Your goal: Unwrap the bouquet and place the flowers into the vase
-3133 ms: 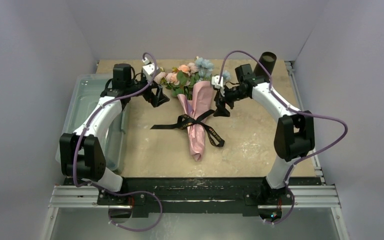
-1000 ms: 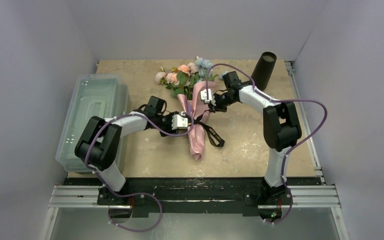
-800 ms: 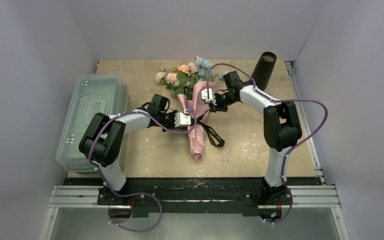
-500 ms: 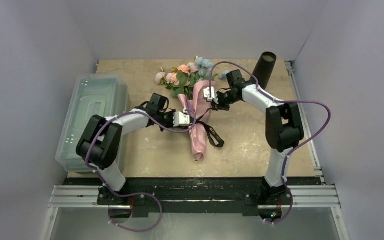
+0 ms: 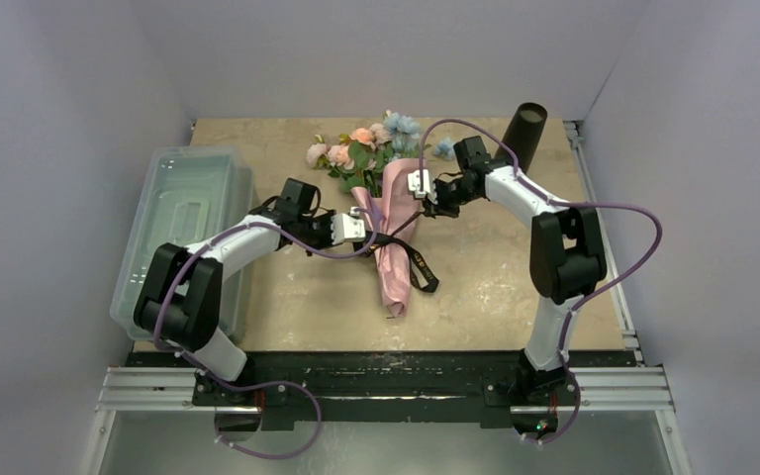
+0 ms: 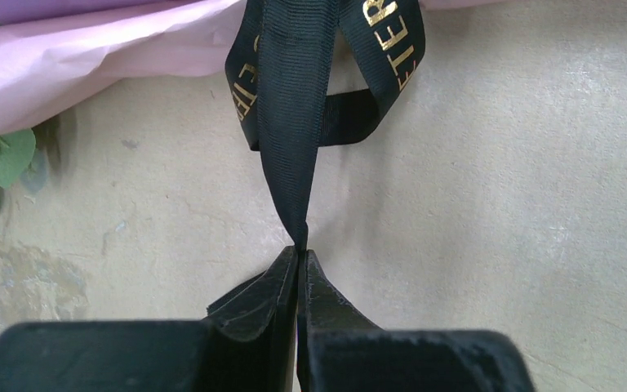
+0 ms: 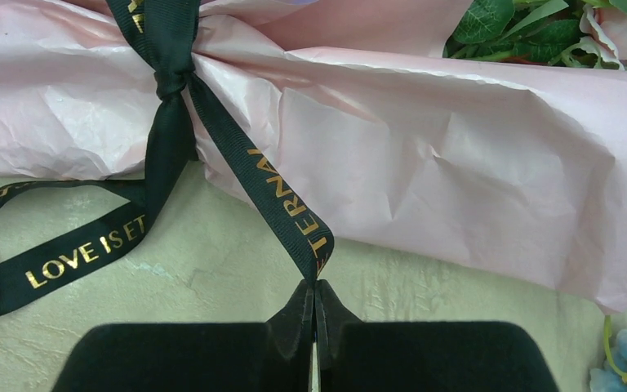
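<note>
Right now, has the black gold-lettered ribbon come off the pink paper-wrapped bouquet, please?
No, the ribbon is plainly knotted around the bouquet.

The top external view looks down from high above and behind the arm bases, which line the bottom of the frame, far enough off to hold the whole desk [image 5: 485, 287] with the bouquet [image 5: 394, 213] at centre. The left wrist view sits right behind the left claw [image 6: 300, 260] at bottom centre, close to the desk, facing along the ribbon [image 6: 294, 139] toward the frame's top edge. The right wrist view sits likewise behind the right claw [image 7: 316, 296], close on the pink paper [image 7: 473, 163] across its upper half. All three share ribbon and pink paper
</note>
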Robot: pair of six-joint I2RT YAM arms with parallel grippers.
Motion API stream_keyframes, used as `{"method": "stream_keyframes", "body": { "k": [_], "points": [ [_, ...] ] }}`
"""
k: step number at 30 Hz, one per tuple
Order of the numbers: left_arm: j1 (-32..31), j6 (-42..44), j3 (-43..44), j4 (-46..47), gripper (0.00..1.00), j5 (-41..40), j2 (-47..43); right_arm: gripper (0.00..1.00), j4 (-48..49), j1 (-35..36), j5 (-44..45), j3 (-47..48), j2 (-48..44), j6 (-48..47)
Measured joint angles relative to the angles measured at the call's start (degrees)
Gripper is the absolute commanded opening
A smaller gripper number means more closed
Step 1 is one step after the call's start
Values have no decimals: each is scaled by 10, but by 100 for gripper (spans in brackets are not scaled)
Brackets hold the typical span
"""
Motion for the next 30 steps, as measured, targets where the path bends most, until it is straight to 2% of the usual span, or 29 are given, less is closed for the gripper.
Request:
{"method": "stream_keyframes", "body": {
  "k": [18,25,30],
  "points": [
    [54,1,6,-66,0,-29,-29,0,-34,-54,16,-20,-53,-31],
    [71,2,42,-96,0,-38,-40,0,-47,-71,20,-21,-70,-37],
    [82,-18,107,-106,0,-41,-40,0,-58,-76,28,-21,-71,-44]
  ]
}}
